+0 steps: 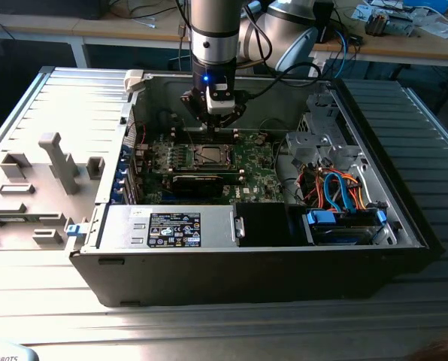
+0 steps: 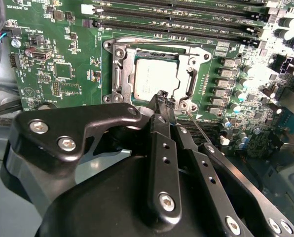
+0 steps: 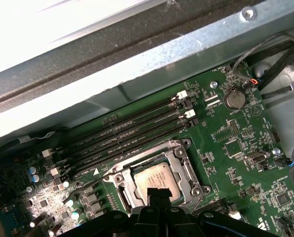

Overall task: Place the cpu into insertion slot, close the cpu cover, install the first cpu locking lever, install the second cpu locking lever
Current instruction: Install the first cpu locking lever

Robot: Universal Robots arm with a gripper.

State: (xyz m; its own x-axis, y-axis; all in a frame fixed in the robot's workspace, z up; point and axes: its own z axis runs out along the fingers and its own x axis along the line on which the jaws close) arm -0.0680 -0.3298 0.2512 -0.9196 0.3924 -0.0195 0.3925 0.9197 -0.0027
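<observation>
Your end effector (image 2: pixel 163 98), fingers pressed together (holding nothing), hovers above the cpu cover (image 2: pixel 118 74) closed over the seated cpu (image 2: pixel 154 74); locking levers appear next.

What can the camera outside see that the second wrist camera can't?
The exterior view takes in the whole open computer case, the arm reaching down into it, the orange and blue cables and the grey table.

The second wrist view looks closely at the cpu lying in the insertion slot, with the cpu cover closed around it and a thin locking lever beside the gripper's fingertips.

Both show the gripper and the green circuit board.
</observation>
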